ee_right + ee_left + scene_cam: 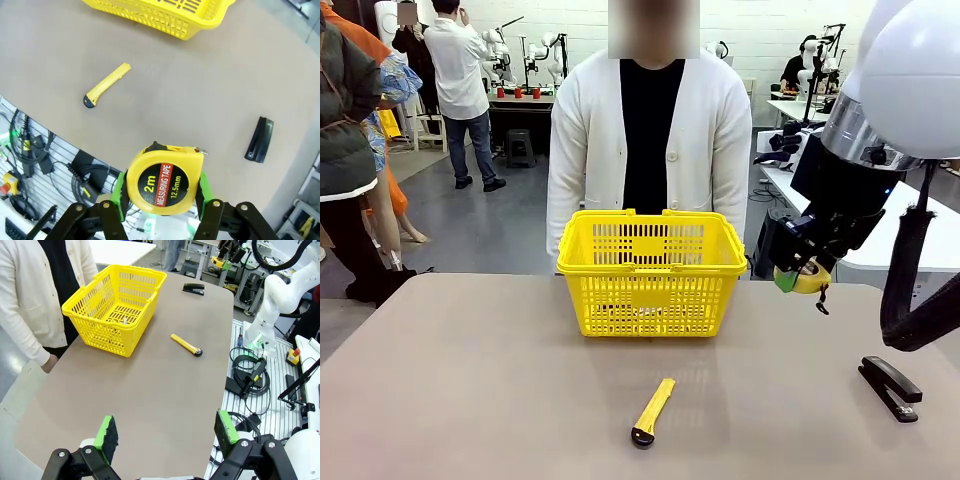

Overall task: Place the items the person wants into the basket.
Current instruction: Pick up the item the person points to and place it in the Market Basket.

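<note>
The yellow tape measure [165, 180] sat squarely between the two green pads [118, 195] of the right gripper [160, 192], one pad pressed against each side of its round case, its printed face turned toward the wrist camera and its small metal tab poking out at the upper edge. From the front, the right gripper [798, 275] hung in the air to the right of the basket [651, 272], closed on the tape measure [808, 280], well above the table [500, 400] and clear of the basket's rim. The left gripper [167, 432] stood wide apart with nothing between its pads, held above the near end of the table. The basket rested near the far edge, directly in front of the person [650, 140] in the white cardigan, whose hand [50, 361] hung beside the table edge. Counted out: one basket, one tape measure, one yellow utility knife [653, 410] lying flat on the table between the basket and the robot's side, and one black stapler [890, 387] lying near the table's right edge. Through the basket's open top in the left wrist view, a slim pale item [123, 319] could be seen on the floor of the basket, too small to tell what it was. Knife and stapler lay well apart from each other and from both grippers.
</note>
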Available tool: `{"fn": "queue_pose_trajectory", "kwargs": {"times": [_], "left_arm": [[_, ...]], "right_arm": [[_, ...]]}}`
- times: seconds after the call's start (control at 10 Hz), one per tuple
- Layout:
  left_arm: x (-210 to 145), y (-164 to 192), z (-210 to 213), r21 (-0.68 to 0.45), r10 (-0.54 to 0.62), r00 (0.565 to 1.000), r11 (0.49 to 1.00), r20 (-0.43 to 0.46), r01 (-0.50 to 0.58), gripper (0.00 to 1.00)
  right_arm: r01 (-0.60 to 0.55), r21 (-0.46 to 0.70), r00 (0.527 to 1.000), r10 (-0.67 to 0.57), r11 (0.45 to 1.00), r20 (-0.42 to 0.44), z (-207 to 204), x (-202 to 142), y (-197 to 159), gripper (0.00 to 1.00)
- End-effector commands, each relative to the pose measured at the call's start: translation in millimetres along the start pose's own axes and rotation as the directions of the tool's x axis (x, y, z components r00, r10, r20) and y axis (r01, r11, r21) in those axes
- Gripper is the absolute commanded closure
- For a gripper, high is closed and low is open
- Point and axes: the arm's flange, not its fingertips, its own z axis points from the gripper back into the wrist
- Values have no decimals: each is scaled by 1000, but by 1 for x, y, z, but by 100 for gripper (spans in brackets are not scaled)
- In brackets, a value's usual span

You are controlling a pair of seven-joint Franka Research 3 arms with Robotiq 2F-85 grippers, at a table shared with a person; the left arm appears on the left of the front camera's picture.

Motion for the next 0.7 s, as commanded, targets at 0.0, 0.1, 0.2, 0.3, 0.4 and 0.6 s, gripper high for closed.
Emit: {"fn": "queue_pose_trajectory", "kwargs": {"times": [0.0,0.1,0.2,0.3,0.4,0.6], "left_arm": [[0,-1,2,-4,-7,1000,1000,3,7,0],[0,-1,2,-4,-7,1000,1000,3,7,0],[0,-1,2,-4,-7,1000,1000,3,7,0],[0,-1,2,-4,-7,1000,1000,3,7,0],[0,-1,2,-4,-7,1000,1000,3,7,0],[0,-1,2,-4,-7,1000,1000,3,7,0]], "right_arm": [[-8,1,1000,8,1000,17,5,-9,2,94],[-8,1,1000,8,1000,17,5,-9,2,94],[-8,1,1000,8,1000,17,5,-9,2,94],[-8,1,1000,8,1000,17,5,-9,2,94],[-8,1,1000,8,1000,17,5,-9,2,94],[-80,31,995,78,996,60,16,40,3,37]]}}
